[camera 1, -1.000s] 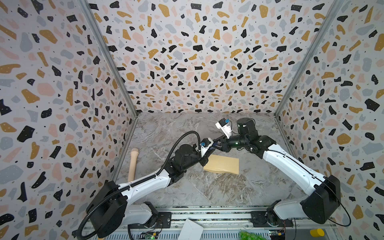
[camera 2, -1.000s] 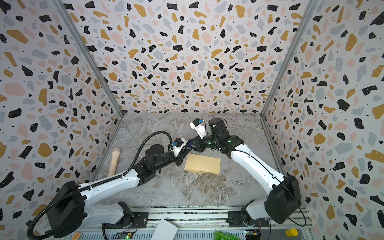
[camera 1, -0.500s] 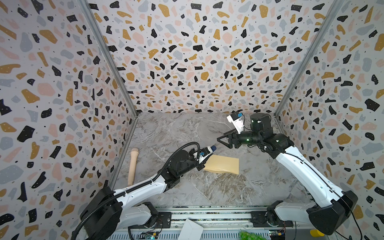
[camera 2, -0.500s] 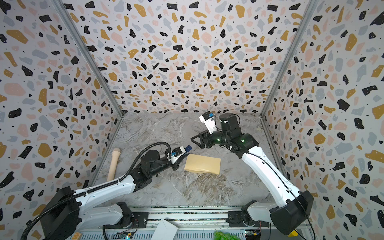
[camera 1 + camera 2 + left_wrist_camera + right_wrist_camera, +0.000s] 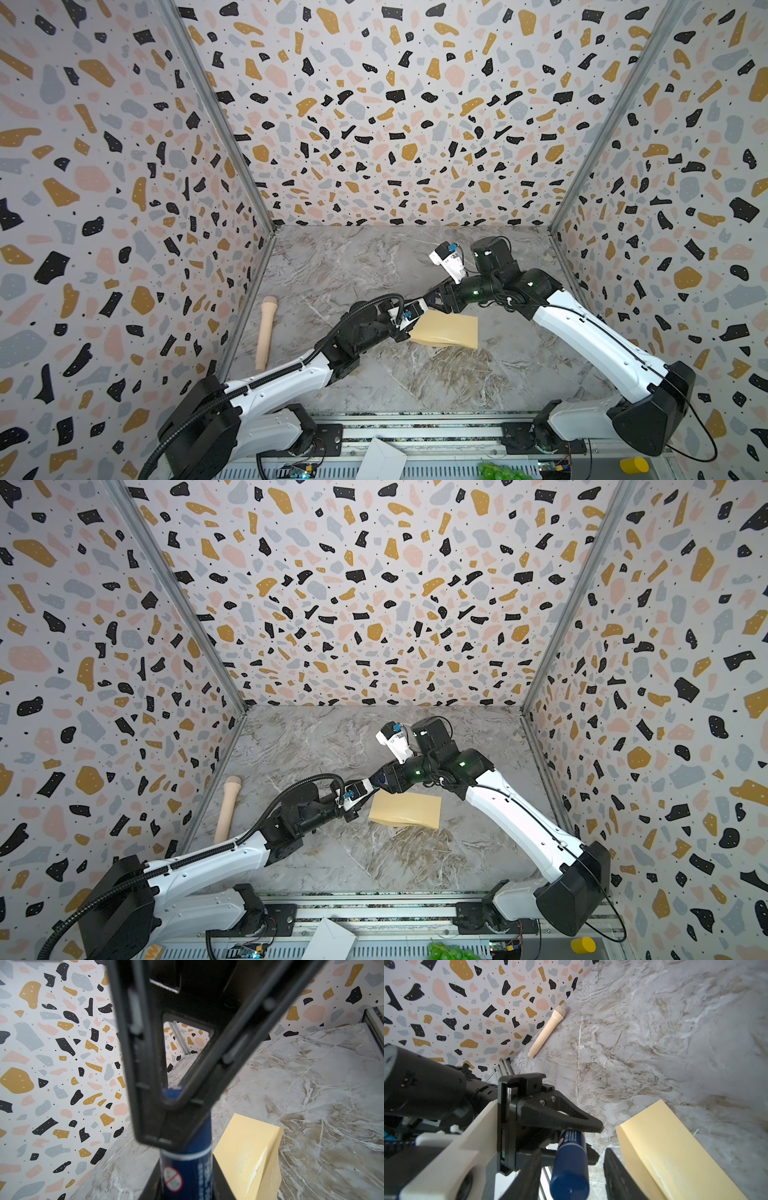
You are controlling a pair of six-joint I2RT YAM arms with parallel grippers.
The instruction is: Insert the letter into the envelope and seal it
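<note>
- The plain tan kraft-paper envelope (image 5: 446, 330) lies flat near the middle of the grey marble-patterned worktop (image 5: 415, 386). A pale streak crosses it, perhaps glue.
- The bordered cream letter is not in sight; it may already be inside.
- Well above the worktop, the left gripper (image 5: 571, 1126) is clamped on a dark blue cylindrical glue stick (image 5: 570, 1169).
- The right gripper (image 5: 572, 1153) straddles the stick's free end, jaws partly open with gaps on both sides, gripping nothing.
- Judged step: sealing, with the cap being handled. Next, the right jaws should close squarely and pull along the stick's axis.
- The stick's white print is too blurred to read; a red circle-and-slash sign (image 5: 172, 1179) shows.
</note>
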